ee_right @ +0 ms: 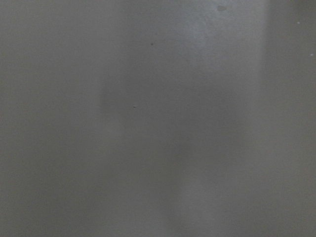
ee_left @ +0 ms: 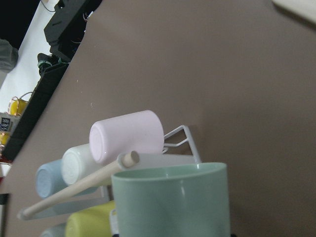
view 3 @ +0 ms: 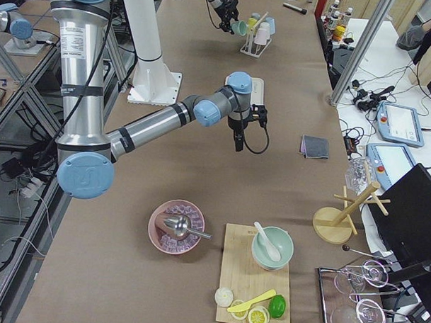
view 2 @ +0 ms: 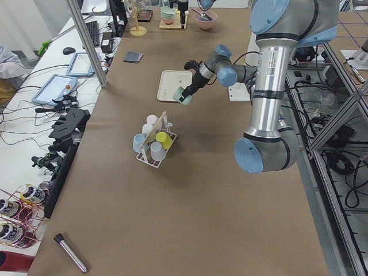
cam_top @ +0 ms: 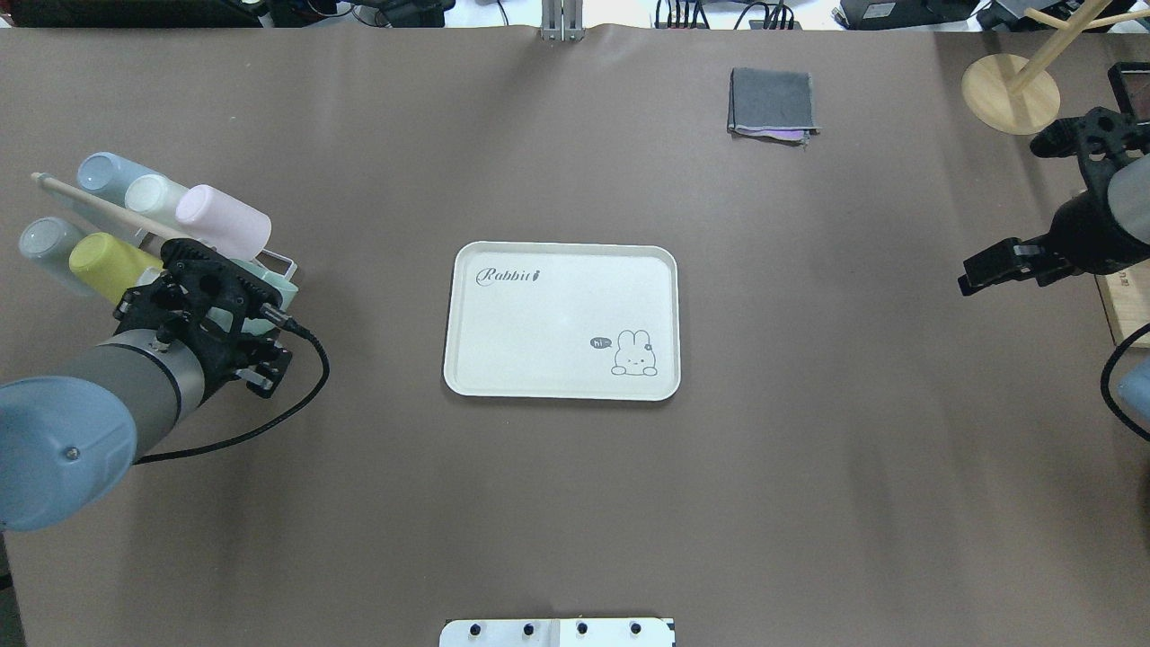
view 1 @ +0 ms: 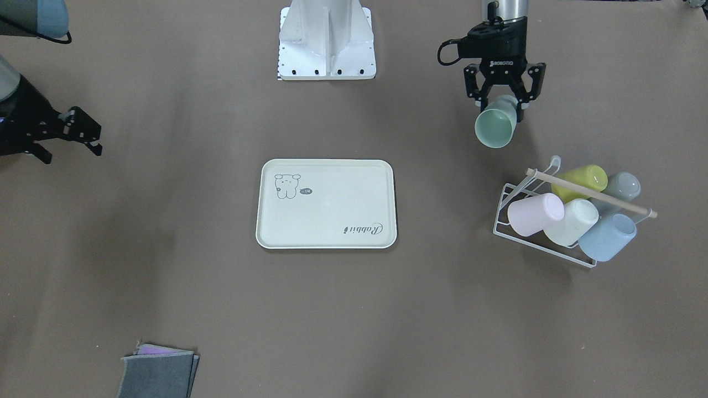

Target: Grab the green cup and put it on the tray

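Note:
The pale mint green cup [view 1: 494,128] is held in my left gripper [view 1: 502,105], which is shut on it. The cup is tilted, mouth outward, lifted above the table beside the wire rack [view 1: 511,231]. In the left wrist view the cup [ee_left: 170,200] fills the lower frame. In the overhead view only its edge [cam_top: 284,289] shows past the gripper [cam_top: 235,305]. The cream tray [view 1: 332,210] lies flat and bare at the table's middle, well apart from the cup. My right gripper [view 1: 71,150] is open and empty at the far side.
The rack holds a lime cup [view 1: 581,181], a grey-blue cup [view 1: 624,186], a pink cup [view 1: 534,214], a white cup [view 1: 572,221] and a blue cup [view 1: 608,236] under a wooden rod. Folded grey cloths [view 1: 157,373] lie at the table edge. The robot base [view 1: 326,38] stands behind the tray.

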Controlling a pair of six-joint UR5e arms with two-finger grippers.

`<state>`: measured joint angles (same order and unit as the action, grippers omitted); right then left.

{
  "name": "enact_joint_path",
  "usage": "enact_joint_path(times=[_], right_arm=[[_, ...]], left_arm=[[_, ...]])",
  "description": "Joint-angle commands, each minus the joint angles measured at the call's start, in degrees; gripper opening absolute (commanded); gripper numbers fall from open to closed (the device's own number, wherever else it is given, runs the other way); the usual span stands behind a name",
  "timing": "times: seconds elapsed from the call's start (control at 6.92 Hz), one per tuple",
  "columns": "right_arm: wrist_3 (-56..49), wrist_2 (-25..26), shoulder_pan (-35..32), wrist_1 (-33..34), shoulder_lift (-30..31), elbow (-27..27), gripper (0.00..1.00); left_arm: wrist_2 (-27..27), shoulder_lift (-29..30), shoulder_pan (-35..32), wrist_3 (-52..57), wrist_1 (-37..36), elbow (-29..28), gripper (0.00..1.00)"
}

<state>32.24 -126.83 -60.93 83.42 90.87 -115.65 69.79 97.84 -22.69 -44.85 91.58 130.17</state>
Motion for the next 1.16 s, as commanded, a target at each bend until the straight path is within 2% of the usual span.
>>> enact_joint_path(times=[0.0, 0.14, 0.29, 0.43, 0.58, 0.72, 0.87, 1.01], right_arm=[[-10.85, 0.44, -7.15, 1.47, 4.99, 0.25, 1.00], [-15.41, 0.18, -10.58, 1.66, 7.28, 1.38, 1.00], [-24.24, -0.34, -14.88, 1.66, 7.82, 4.96, 1.00], [-30.68, -2.78, -18.75, 1.83, 8.18, 7.86, 1.00], [-31.62, -6.64, -22.79, 1.75, 7.74, 11.64, 1.00], [-31.71, -7.63, -25.27, 1.66, 7.57, 12.63, 1.00], [-31.71, -7.64, -27.29, 1.75, 7.91, 12.81, 1.00], [-32.58, -7.64, -28.79, 1.57, 8.61, 14.12, 1.00]], left_arm=[[-1.13, 9.41, 0.37, -10.83, 17.95, -14.94, 0.12], [-4.54, 14.87, 0.28, -14.09, 26.28, -23.38, 0.13], [-5.27, 18.32, 0.28, -14.30, 32.20, -28.16, 0.13], [-8.49, 24.45, 0.45, -14.38, 35.82, -36.22, 0.13], [-12.01, 28.42, 0.63, -16.30, 40.56, -43.35, 0.14], [-13.87, 30.20, 0.81, -16.23, 41.48, -45.51, 0.17], [-18.93, 32.83, 1.68, -16.32, 41.66, -50.49, 0.16], [-23.34, 32.86, 3.25, -16.23, 41.57, -50.88, 0.15]])
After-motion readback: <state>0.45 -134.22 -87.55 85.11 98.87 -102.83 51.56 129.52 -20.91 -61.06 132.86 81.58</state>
